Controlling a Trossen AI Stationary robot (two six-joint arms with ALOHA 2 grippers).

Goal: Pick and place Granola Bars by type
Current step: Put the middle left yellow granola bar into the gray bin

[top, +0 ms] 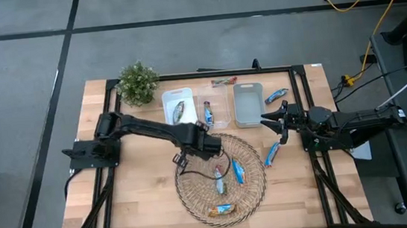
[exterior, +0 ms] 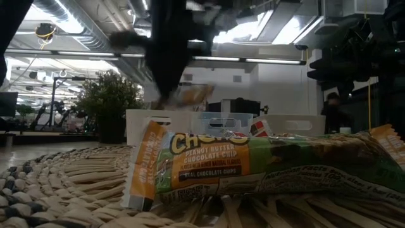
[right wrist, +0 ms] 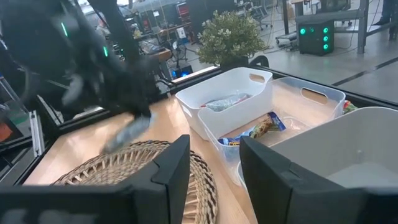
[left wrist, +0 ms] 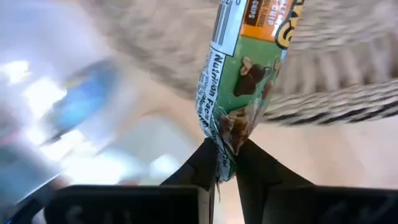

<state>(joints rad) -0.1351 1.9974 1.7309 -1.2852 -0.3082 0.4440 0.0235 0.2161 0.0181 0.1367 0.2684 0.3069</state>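
Sitting centre-table, the wicker tray [top: 197, 204] is holding three Granola Bars [top: 238, 171], with three bins [top: 248, 104] lined up just beyond it. Left gripper [top: 180, 159] is hovering at the tray's far-left rim, fingers pinched on the end of a green bar [left wrist: 239, 93]; the bar is hanging long-axis away from the fingers. The white bin [top: 166, 102] holding a similar wrapper lies just beyond the gripper, so the left arm is nearer. Right gripper [top: 277, 120] is waiting beside the grey bin, fingers spread, empty.
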